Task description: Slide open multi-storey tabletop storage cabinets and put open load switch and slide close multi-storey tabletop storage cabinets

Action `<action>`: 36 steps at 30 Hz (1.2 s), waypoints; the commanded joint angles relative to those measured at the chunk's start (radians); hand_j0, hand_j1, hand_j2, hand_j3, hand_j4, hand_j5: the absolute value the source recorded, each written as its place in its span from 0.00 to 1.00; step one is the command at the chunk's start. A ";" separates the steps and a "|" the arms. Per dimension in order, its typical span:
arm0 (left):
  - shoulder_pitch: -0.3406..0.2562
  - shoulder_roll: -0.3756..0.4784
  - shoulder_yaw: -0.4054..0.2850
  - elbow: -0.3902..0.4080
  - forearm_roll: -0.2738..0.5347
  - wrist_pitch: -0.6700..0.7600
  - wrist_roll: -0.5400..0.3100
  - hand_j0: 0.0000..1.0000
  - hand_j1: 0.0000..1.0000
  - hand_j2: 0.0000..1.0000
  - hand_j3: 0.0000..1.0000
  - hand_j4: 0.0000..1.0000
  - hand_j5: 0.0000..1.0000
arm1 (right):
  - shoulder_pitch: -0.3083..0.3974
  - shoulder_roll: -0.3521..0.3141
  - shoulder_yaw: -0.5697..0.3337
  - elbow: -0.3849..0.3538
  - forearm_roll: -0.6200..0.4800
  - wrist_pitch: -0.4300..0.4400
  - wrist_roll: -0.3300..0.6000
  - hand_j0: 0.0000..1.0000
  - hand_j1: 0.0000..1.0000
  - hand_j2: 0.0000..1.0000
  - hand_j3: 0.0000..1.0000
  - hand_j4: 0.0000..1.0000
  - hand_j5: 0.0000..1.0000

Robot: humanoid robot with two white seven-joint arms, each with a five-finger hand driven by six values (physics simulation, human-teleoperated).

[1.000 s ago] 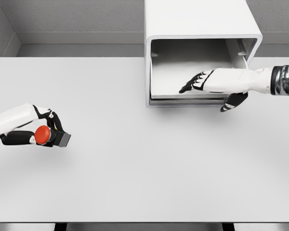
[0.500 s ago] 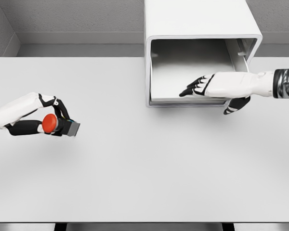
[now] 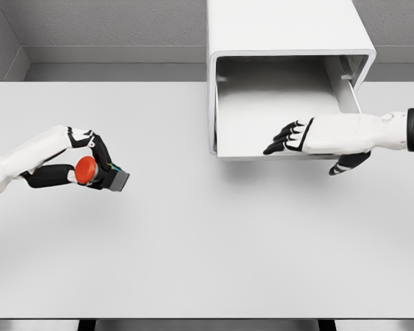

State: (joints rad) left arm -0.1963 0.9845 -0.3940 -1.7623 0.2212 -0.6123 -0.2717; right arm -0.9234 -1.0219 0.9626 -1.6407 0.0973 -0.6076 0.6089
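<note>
The right robot hand (image 3: 310, 136) grips the front edge of the drawer (image 3: 276, 110) of the storage cabinet (image 3: 283, 27), fingers over the lip and thumb beneath, with the drawer drawn out over the tabletop (image 3: 207, 241). The left robot hand (image 3: 83, 162), well apart to the left, pinches the load switch (image 3: 100, 172), red knob toward the palm. The pull is best kept straight along the rails until the tray is fully exposed, so the switch can be lowered in without catching the cabinet's wall.
</note>
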 commanded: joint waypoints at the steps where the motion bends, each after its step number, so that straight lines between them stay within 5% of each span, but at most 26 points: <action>1: -0.002 -0.010 -0.002 0.000 0.009 0.001 0.000 0.28 0.28 0.28 0.28 0.28 0.28 | 0.000 -0.009 0.001 -0.007 0.001 -0.003 0.002 1.00 1.00 1.00 1.00 1.00 1.00; 12: -0.072 -0.079 -0.003 0.000 0.009 0.001 -0.004 0.28 0.28 0.28 0.28 0.28 0.28 | 0.000 -0.026 -0.002 -0.016 -0.013 -0.003 0.002 1.00 1.00 1.00 1.00 1.00 1.00; 25: -0.100 -0.129 -0.019 0.000 0.018 0.001 -0.003 0.28 0.28 0.28 0.28 0.28 0.28 | -0.008 -0.178 -0.019 -0.018 -0.375 -0.003 0.002 1.00 1.00 1.00 1.00 1.00 1.00; 36: -0.129 -0.178 -0.026 0.001 0.023 0.001 -0.003 0.28 0.28 0.28 0.28 0.28 0.28 | -0.003 -0.261 -0.042 -0.014 -0.410 -0.003 0.002 1.00 1.00 1.00 1.00 1.00 1.00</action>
State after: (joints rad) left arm -0.3252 0.8171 -0.4192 -1.7608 0.2378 -0.6122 -0.2750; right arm -0.9295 -1.2582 0.9324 -1.6553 -0.2999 -0.6138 0.6113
